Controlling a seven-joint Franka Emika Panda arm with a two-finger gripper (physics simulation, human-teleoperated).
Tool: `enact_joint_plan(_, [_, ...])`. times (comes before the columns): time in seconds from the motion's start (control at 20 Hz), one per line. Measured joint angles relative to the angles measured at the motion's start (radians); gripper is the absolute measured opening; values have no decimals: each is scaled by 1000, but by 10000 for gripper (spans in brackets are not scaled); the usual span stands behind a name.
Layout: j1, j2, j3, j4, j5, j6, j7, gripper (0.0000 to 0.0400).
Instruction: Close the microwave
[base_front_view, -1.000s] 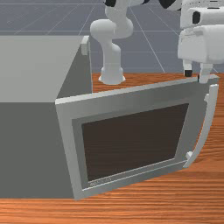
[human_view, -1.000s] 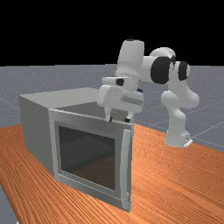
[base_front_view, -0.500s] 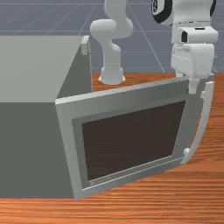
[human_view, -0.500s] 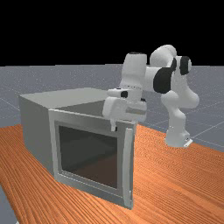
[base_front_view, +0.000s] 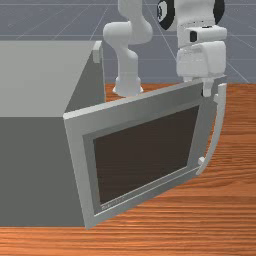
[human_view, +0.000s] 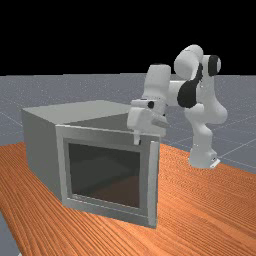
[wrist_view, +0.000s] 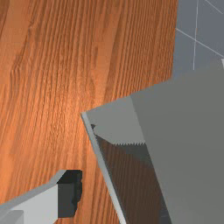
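Observation:
My gripper (base_front_view: 197, 85) stands open at the upper rim of the microwave door (base_front_view: 142, 107), near the handle (base_front_view: 218, 127). One finger reaches down in front of the door's outer face; the other is partly hidden behind the rim. The door hangs open at an angle from the microwave (base_front_view: 37, 82). In the far view the door (human_view: 105, 210) stands out from the body (human_view: 42, 150), below my gripper. In the wrist view a dark fingertip pad (wrist_view: 70, 192) marks one side of the gripper (wrist_view: 109, 194), beside the microwave's grey surface (wrist_view: 188, 148).
Wooden table surface (base_front_view: 235, 210) extends under the door and past the handle in the front view. The arm's base (base_front_view: 128, 85) stands behind the door, on the table's far side.
My hand has moved to the front view's left, first coming down over the door's rim. The door's handle side has swung back the same way, so the door is less wide open.

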Motion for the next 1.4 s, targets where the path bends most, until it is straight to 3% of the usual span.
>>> enact_joint_plan(0.1, [-8,-23,5,-25,16,-27,-26,400])
enact_joint_plan(0.15, [-28,-50,22,-61,85,-30,-68,400])
enact_joint_plan(0.3, [-47,-149,22,-198,142,23,-96,400])
enact_joint_plan(0.35, [-24,-191,8,-246,27,24,44,400])
enact_joint_plan(0.4, [-39,-247,11,-348,33,136,-8,400])
enact_joint_plan(0.6, [-63,-420,11,-536,66,134,-14,400])
enact_joint_plan(0.8, [-21,-653,-39,-754,197,127,-77,400])
enact_joint_plan(0.85, [-2,-644,-23,-745,230,145,-55,400])
enact_joint_plan(0.95, [4,-592,75,-693,185,160,89,400])
enact_joint_plan(1.0, [-63,-549,196,-625,-13,99,369,400])
enact_joint_plan(1.05, [-47,-515,228,-588,-42,93,418,400])
enact_joint_plan(1.15, [-17,-420,240,-482,-75,87,405,400])
enact_joint_plan(1.25, [-17,-252,221,-274,-167,19,392,400])
enact_joint_plan(1.35, [-12,-115,199,-97,-195,-26,372,400])
enact_joint_plan(1.4, [-25,-56,206,-9,-140,-86,331,400])
